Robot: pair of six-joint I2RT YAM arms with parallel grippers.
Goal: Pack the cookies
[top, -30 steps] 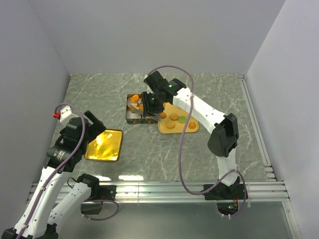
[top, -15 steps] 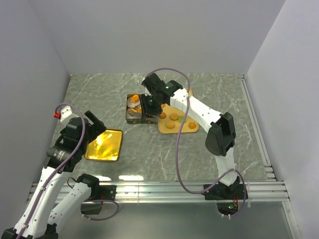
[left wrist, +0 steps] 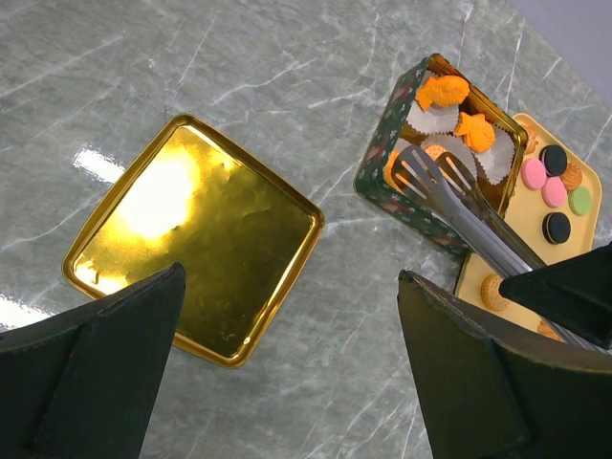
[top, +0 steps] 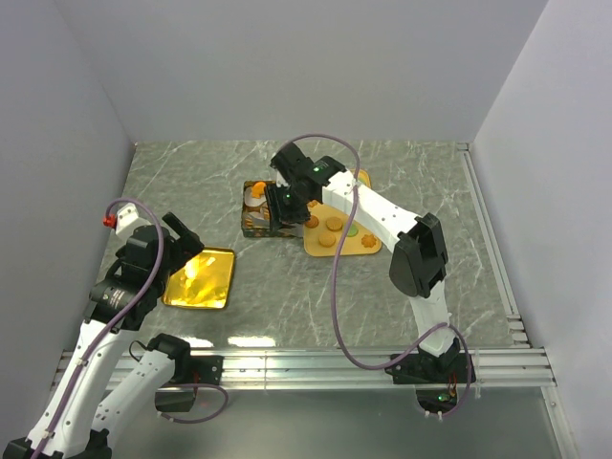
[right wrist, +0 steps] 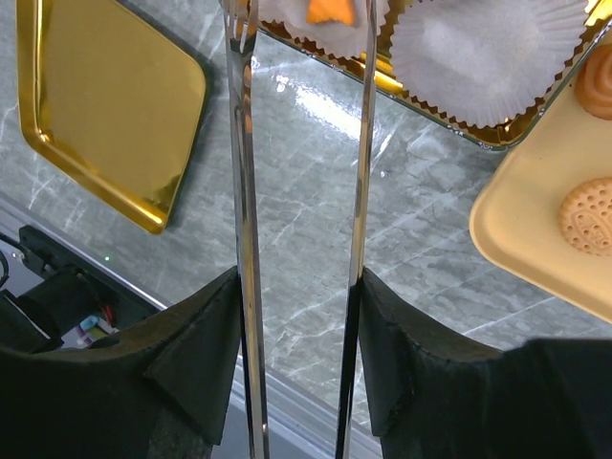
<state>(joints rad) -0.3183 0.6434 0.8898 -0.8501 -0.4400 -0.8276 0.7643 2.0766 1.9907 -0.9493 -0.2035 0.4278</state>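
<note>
My right gripper holds a pair of metal tongs, whose two arms stand apart. The tong tips reach into the dark tin, over its white paper cups. An orange cookie lies in a cup between the tips. More orange cookies sit in the tin's far cups. Pink, black, green and golden cookies lie on the yellow tray beside the tin. My left gripper hangs open and holds nothing, above the far left corner of the gold lid.
The gold lid lies flat on the marble table, left of the tin. Grey walls close in the table on three sides. A metal rail runs along the near edge by the arm bases.
My right arm has come down a little over the tin with the tongs. The left arm has not moved.
</note>
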